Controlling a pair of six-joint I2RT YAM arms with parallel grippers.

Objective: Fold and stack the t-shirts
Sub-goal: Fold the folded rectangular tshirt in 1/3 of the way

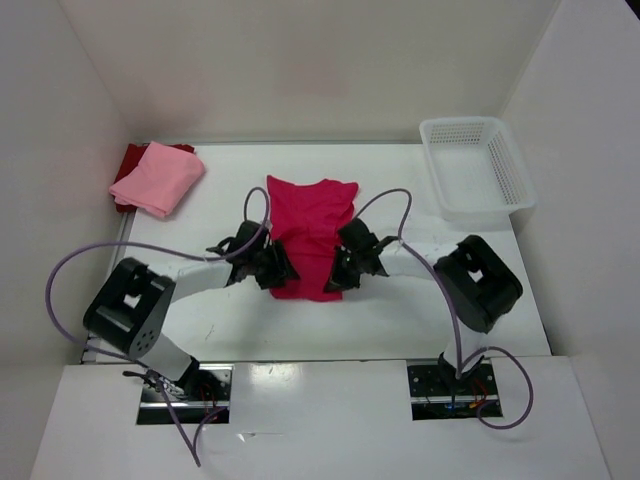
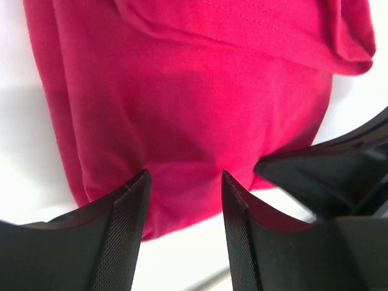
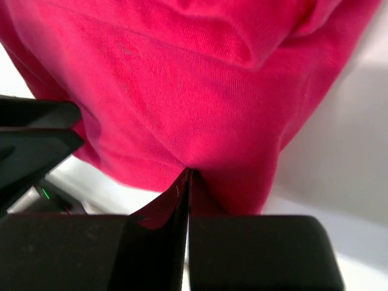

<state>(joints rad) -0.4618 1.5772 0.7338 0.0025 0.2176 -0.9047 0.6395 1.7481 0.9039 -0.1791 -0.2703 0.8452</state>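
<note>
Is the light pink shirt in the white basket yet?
No, the light pink shirt lies on the dark red shirt at the far left, apart from the white basket.

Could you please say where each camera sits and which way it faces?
Top: above and behind the robot, facing down at the table; left arm and right arm flank the magenta shirt.
Left wrist: on the left arm, looking past the left gripper at the shirt's hem.
Right wrist: on the right arm, looking along the right gripper, shut on the hem.
Shared: all show the shirt; each wrist sees the other gripper.
</note>
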